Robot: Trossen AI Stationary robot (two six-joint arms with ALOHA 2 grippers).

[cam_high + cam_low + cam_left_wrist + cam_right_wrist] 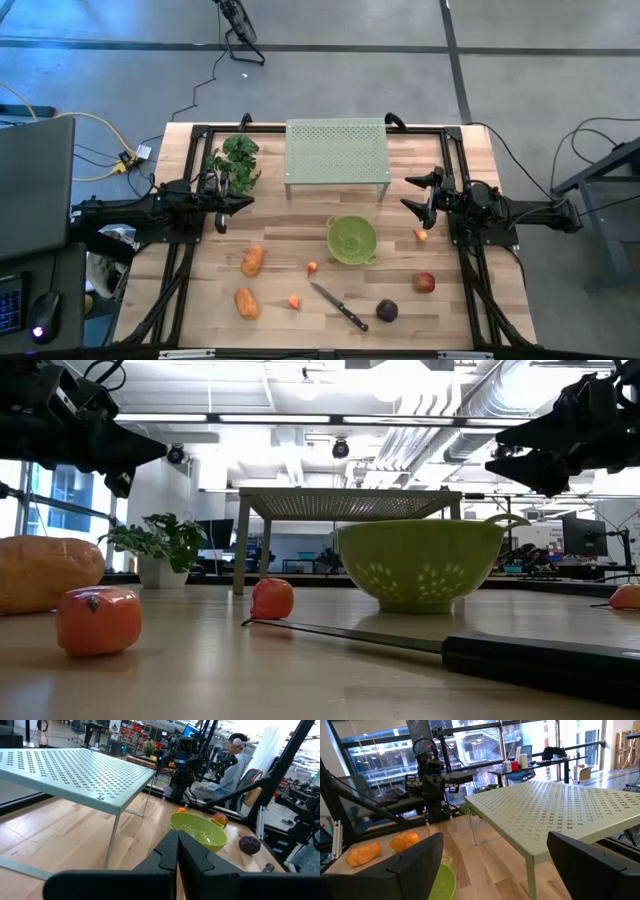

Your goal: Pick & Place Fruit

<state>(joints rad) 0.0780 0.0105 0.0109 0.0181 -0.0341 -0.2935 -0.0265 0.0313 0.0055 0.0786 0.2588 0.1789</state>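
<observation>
The fruit lies spread on the wooden table: two orange oblong pieces (253, 260) (246, 302), a red apple (424, 283), a dark purple round one (387, 311), and tiny red-orange ones (313, 267) (294, 301) (421, 235). My left gripper (238, 203) (177, 854) hovers shut over the table's left side, beyond the oblong pieces. My right gripper (408, 194) (495, 842) hovers open at the right side, above and beyond the tiny piece there. Neither touches anything.
A green colander (352, 240) stands mid-table, with a pale green perforated stand (337, 152) behind it. A black-handled knife (338, 306) lies near the front edge, and a green leafy bunch (235, 160) sits at far left. A person (235, 765) sits beyond the table's right side.
</observation>
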